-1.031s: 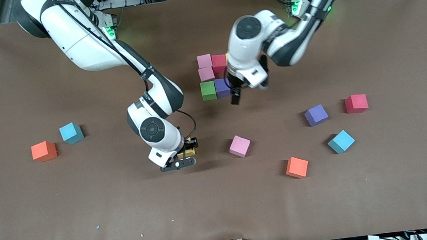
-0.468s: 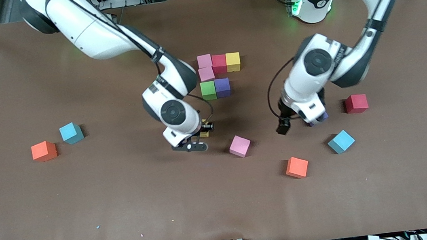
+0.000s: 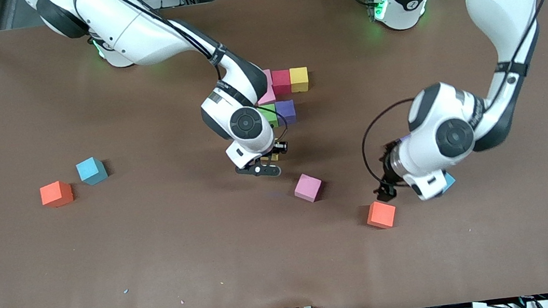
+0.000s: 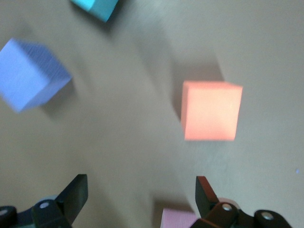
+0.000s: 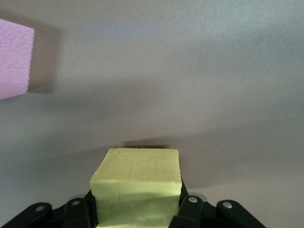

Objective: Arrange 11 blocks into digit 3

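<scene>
The partly built digit 3 sits mid-table: two pink cubes (image 3: 268,84), a red cube (image 3: 281,81), a yellow cube (image 3: 299,79), a green cube (image 3: 270,115) and a purple cube (image 3: 287,111); the right arm hides part of it. My right gripper (image 3: 266,164) is shut on another yellow cube (image 5: 137,183), held just above the table beside the green cube. My left gripper (image 3: 384,192) is open and empty over the table beside a loose orange cube (image 3: 381,214), which also shows in the left wrist view (image 4: 211,110).
A loose pink cube (image 3: 308,187) lies between the grippers. A light blue cube (image 3: 448,182) is mostly hidden under the left arm. An orange cube (image 3: 56,194) and a light blue cube (image 3: 91,170) lie toward the right arm's end. The left wrist view shows a purple cube (image 4: 31,73).
My right gripper has carried the yellow cube toward the figure. My left gripper has swung away from the figure, over the loose cubes, to beside the orange cube.
</scene>
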`<state>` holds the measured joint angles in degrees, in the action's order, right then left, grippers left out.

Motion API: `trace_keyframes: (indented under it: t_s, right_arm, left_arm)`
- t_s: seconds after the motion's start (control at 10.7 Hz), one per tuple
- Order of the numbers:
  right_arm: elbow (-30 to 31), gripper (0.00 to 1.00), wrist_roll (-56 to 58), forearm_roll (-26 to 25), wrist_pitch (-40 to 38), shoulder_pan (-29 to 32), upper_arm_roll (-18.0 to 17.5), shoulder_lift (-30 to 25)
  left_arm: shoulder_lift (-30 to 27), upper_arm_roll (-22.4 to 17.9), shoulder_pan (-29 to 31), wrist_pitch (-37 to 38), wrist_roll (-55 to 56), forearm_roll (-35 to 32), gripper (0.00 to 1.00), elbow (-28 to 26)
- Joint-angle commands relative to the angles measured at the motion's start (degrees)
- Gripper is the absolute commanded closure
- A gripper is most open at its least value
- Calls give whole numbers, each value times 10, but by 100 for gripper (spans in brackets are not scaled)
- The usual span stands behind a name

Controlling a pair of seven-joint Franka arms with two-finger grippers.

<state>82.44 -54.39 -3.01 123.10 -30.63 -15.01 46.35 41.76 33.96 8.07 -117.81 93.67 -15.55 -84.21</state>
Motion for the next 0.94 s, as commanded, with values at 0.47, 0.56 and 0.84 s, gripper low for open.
trace_keyframes:
  t_s: [0.47, 0.56, 0.84]
  right_arm:
    - [101, 100, -15, -18, 67, -8, -12, -51]
    - [108, 100, -15, -18, 76, -17, -12, -56]
    - [126, 100, -14, -18, 102, -19, -12, -57]
  left_arm:
    - [74, -107, -94, 15, -63, 7, 0, 124]
    - [78, -108, -97, 3, -63, 6, 0, 124]
    - [114, -109, -105, -11, -63, 7, 0, 166]
